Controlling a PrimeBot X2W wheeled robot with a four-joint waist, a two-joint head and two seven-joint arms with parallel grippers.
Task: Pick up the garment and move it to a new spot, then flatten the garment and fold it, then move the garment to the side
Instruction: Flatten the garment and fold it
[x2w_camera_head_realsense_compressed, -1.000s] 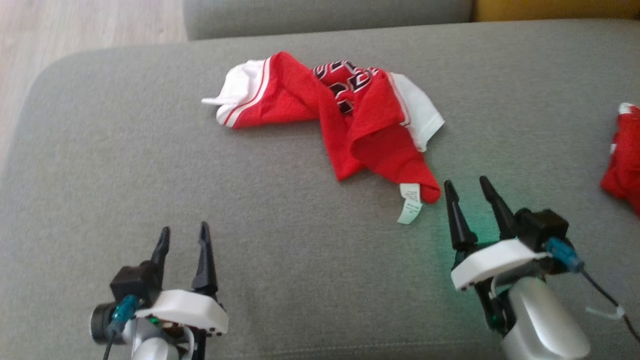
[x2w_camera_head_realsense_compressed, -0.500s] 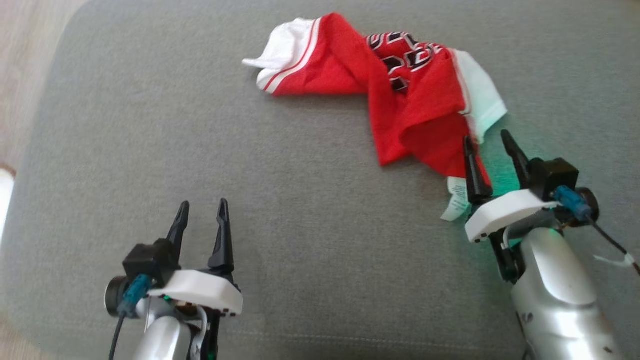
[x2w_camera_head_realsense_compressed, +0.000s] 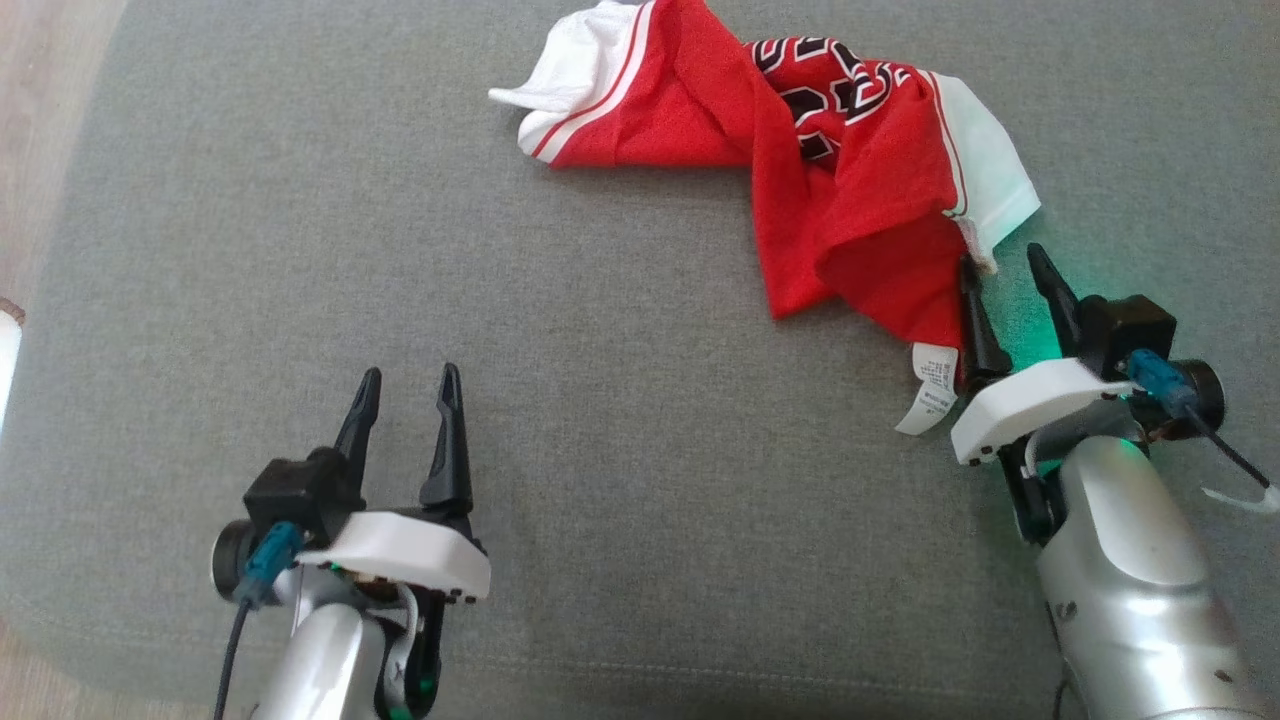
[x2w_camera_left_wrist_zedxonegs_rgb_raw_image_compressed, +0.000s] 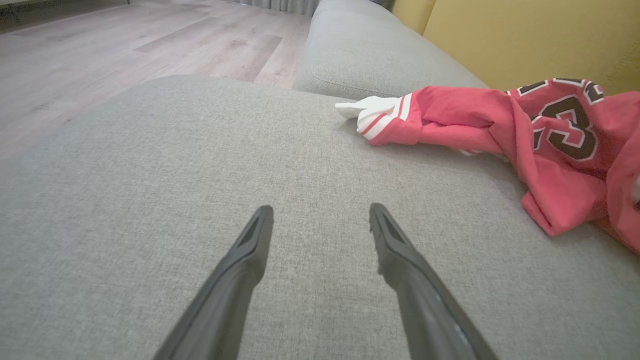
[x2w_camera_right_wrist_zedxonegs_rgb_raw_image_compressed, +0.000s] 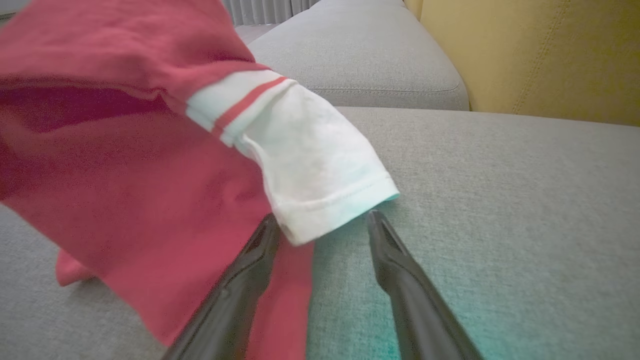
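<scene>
The red-and-white garment (x2w_camera_head_realsense_compressed: 870, 200) is lying crumpled on the grey sofa cushion (x2w_camera_head_realsense_compressed: 600, 480). The head view is showing the right claw (x2w_camera_head_realsense_compressed: 1002, 257) by its label (x2w_camera_head_realsense_compressed: 930, 385); the wrist view is revealing spread fingers (x2w_camera_right_wrist_zedxonegs_rgb_raw_image_compressed: 400, 270) straddling the white sleeve hem (x2w_camera_right_wrist_zedxonegs_rgb_raw_image_compressed: 320, 200), perhaps touching. The left claw (x2w_camera_head_realsense_compressed: 411, 370) is hovering open.

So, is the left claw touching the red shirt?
No, the left claw hovers over bare cushion, apart from the red shirt.
</scene>
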